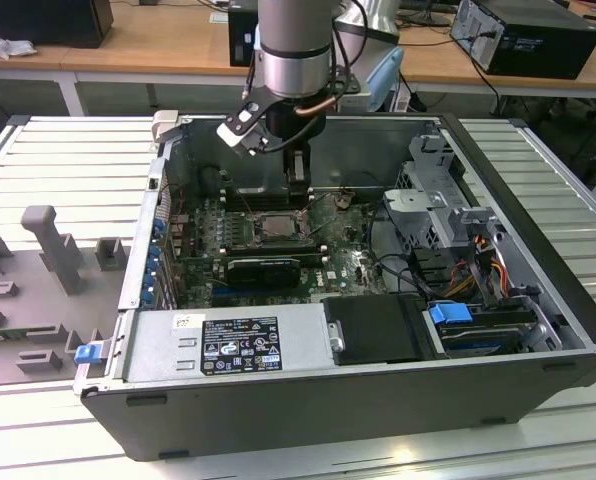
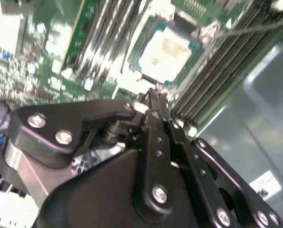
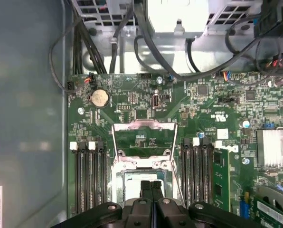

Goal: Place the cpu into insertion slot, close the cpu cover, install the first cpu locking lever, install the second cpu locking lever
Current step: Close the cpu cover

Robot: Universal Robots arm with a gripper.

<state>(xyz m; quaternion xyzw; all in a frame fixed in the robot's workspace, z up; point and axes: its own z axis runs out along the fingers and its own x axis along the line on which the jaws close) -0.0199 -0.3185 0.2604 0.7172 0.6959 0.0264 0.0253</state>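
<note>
Our tool (image 3: 151, 186) is hovering with its fingers pressed together, gripping nothing, just above the socket (image 3: 117, 167). We're seeing the chip (image 2: 167, 50) sitting in that socket, and the cover (image 3: 144, 125) is standing flipped open beside it, inside the computer case (image 1: 378, 400) on the bench (image 1: 38, 160).

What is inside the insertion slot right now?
The cpu lies in the insertion slot, pale top up, with the cpu cover swung open. The pins beneath are covered by it, and in the first wrist view the gripper hides part of the slot.
</note>
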